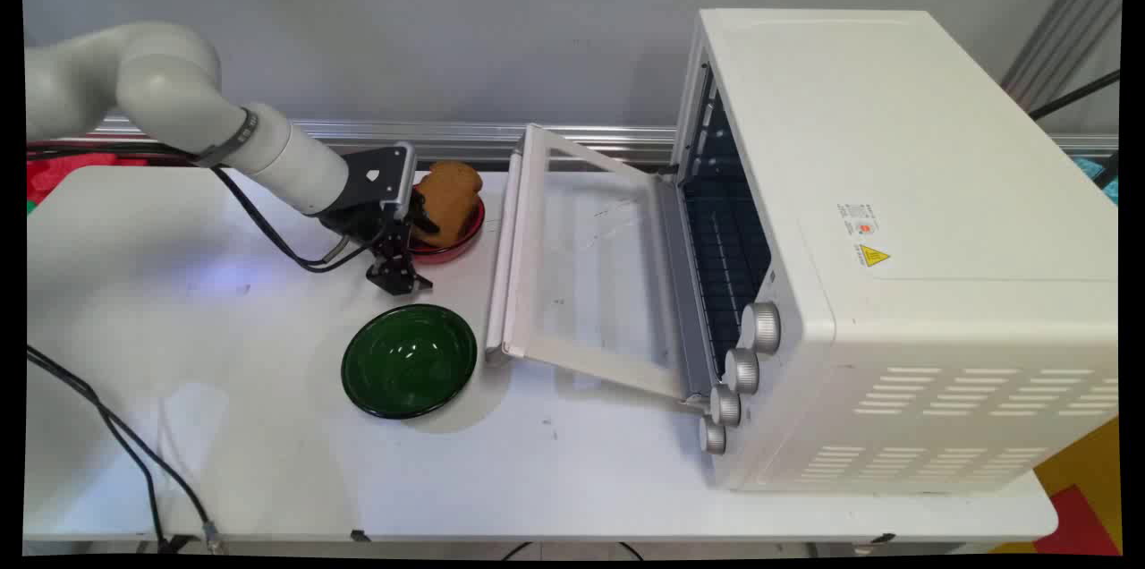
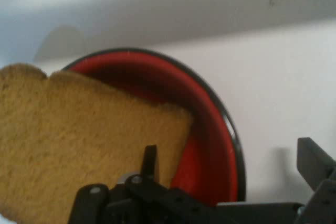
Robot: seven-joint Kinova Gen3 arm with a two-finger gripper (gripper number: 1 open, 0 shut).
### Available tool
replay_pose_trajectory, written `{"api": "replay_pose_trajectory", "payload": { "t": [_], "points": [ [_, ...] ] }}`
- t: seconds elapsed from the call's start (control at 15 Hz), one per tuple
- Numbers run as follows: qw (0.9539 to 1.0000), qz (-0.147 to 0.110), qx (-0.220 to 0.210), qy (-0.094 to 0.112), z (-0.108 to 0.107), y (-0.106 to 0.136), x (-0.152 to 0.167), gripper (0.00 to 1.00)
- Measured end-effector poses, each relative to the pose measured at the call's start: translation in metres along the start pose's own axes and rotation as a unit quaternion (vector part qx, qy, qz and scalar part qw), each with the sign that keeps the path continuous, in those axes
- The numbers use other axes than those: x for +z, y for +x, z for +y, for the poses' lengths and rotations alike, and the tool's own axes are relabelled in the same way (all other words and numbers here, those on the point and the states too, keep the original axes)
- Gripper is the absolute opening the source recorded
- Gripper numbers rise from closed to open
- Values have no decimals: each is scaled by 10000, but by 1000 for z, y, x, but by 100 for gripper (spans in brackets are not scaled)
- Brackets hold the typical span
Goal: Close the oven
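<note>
White table [image 1: 224,426]: tool [image 1: 413,240] fingers spread apart beside toast [image 1: 445,198] leaning tilted in red bowl [image 1: 458,240].

A golden-brown slice of toasted bread [image 1: 447,193] leans tilted in a shallow red bowl with a dark rim [image 1: 458,240], beside the black gripper [image 1: 413,258].

toast slice [image 2: 89,150] – over red bowl [image 2: 210,145], white table [image 2: 283,93]

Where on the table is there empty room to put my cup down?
The table's left half, left of the green bowl, is bare, and so is the front strip. It is crowded where the gripper, red bowl with toast and open oven door meet.
</note>
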Motion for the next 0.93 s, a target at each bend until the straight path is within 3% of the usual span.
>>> {"api": "replay_pose_trajectory", "payload": {
  "t": [0.2,0.4,0.67,0.93],
  "points": [
    [9997,161,-113,-144,-5,14,-10,100],
    [9980,365,-245,-448,-13,27,-26,100],
    [9929,735,-362,-864,-23,44,-42,100],
    [9884,928,-392,-1140,-33,47,-51,100]
  ]
}}
